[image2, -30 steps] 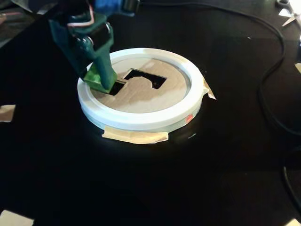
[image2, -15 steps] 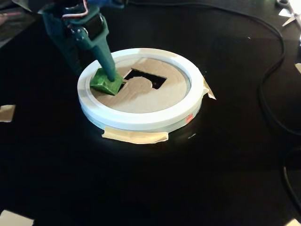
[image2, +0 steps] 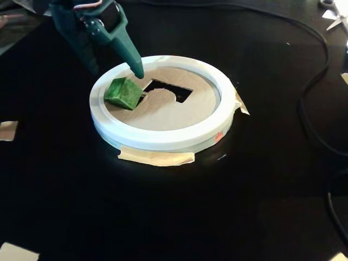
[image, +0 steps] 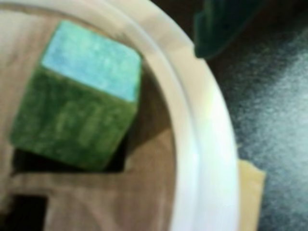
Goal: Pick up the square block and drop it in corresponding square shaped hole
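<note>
Above the board's far-left rim my gripper [image2: 117, 68] hung with nothing in it; one dark green finger [image2: 130, 54] showed clearly in the fixed view, its tip pointing down just behind the block [image2: 124, 93], apart from it. I could not make out the second finger, so whether my jaws stood wide or nearly together I cannot tell, only that they grasped nothing. In the wrist view a blurred finger [image: 226, 24] sat at the top edge, outside the white rim [image: 202, 139].

The block [image: 77, 106] was tilted on the tan board [image2: 163, 111], near its left side, one corner dipping into the square hole [image: 29, 163] and the rest propped on the hole's edge. It had not dropped through. The larger cutout [image2: 168, 89] lay just beside it, toward the board's middle.

My worry was that the cube was wedged askew: turned against the hole's sides, it would probably stay jammed unless nudged square. A push from my finger at the high corner might tip it out onto the board instead, or slide it toward the larger cutout, where it could fall into the wrong opening. Pressing hard might also shift the board, held to the desk [image2: 174, 206] only by tape [image2: 157, 157] at its near edge and right side.
</note>
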You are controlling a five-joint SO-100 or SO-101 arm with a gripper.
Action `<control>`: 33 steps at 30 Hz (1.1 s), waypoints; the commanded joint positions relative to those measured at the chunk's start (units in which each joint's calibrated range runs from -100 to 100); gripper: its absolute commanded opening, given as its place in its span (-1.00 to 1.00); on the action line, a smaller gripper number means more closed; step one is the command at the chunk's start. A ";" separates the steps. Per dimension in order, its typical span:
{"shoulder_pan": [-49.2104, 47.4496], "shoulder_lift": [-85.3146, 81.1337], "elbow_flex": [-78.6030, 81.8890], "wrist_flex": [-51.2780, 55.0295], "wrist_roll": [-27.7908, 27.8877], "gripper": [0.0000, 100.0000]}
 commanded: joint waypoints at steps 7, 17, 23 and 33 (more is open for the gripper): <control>3.28 -7.59 -5.13 -0.21 0.68 0.62; 5.03 -6.52 -4.86 -0.71 3.37 0.62; 5.28 -5.09 -3.49 -6.93 3.52 0.62; 8.65 -0.70 -3.04 -6.93 3.71 0.62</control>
